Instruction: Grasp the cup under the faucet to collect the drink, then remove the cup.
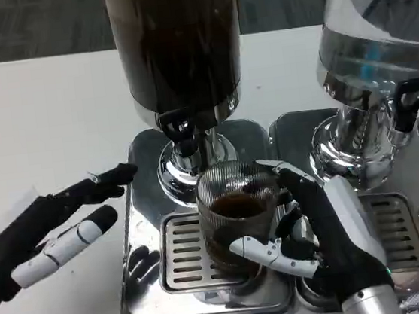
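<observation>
The right robot hand (319, 224) grips the cup (238, 218), hiding its right side. The left robot hand (55, 228) hovers spread. No writing is legible.

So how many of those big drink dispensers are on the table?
2. The dark drink dispenser stands in the middle, above the cup held by the right hand. The clear water dispenser stands to the right. More could sit beyond the picture's edge.

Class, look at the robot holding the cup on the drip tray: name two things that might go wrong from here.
1. The ribbed glass cup holds dark drink; tilting it in the right hand may spill it.
2. The left hand reaches toward the dark dispenser; it may bump the drip tray.
</observation>
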